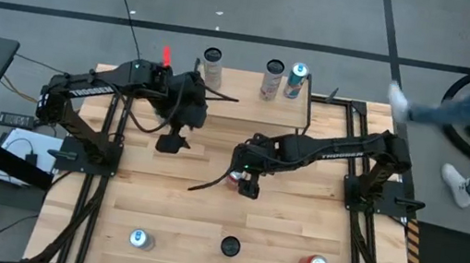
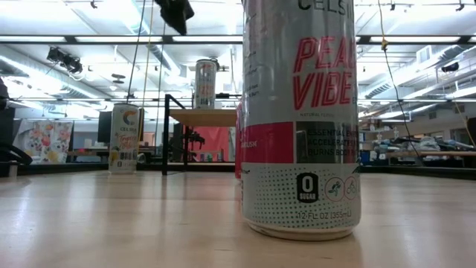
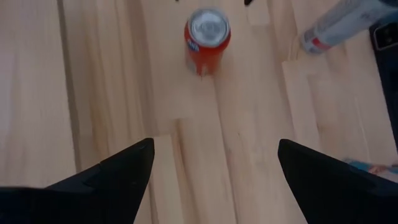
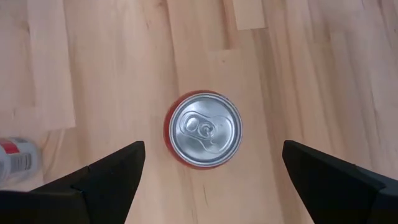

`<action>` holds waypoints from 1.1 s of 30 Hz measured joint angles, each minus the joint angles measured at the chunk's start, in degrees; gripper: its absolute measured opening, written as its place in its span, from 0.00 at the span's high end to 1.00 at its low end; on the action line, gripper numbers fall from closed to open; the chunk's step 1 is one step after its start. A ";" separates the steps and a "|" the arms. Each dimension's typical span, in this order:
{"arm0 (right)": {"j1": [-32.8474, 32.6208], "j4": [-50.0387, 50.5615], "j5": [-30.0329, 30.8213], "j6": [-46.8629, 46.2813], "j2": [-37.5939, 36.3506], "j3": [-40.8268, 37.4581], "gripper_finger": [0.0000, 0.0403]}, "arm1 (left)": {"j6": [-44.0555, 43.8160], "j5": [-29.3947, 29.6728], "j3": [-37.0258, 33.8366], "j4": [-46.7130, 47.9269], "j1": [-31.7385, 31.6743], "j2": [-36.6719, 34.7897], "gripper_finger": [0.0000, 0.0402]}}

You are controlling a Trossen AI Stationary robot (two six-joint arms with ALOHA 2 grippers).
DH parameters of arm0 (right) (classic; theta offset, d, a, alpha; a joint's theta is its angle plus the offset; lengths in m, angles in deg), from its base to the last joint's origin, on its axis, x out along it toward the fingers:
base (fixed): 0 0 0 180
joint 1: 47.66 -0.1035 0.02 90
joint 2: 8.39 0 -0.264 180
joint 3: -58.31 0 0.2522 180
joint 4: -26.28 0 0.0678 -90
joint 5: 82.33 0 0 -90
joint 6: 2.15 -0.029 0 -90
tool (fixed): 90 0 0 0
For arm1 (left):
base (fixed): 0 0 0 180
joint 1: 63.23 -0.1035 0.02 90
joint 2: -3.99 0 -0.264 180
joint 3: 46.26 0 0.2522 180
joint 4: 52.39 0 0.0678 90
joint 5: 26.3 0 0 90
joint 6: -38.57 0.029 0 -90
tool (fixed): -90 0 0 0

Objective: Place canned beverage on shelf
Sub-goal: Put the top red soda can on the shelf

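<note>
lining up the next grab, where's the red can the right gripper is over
In the high view the red can stands upright near the table's middle, directly under the open right gripper; the right wrist view shows its silver top centred between the fingers.

A robotics lab: two arms are mounted at a wooden table (image 1: 202, 229) on a taped grey floor (image 1: 327, 15), with cables, ceiling strip lights (image 2: 89, 37) and cluttered benches (image 2: 431, 152) behind.

Two dark arms with white lettering, probably "TROSSEN", black cables, tapered claw fingers (image 4: 106, 174).
</note>
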 joint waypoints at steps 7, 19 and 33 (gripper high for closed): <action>0.00 -6.11 -1.15 -0.15 -0.58 -4.92 0.03 | 0.20 -0.03 -8.59 -2.47 -1.93 -3.33 0.12; 1.67 -11.06 -1.40 1.34 -0.17 -6.46 0.03 | 0.39 -1.05 -15.91 -6.66 -3.73 -6.92 0.12; 2.14 -16.27 -5.29 0.88 -0.04 -12.51 0.03 | 0.07 -1.07 -15.96 -8.51 -3.73 -7.20 0.12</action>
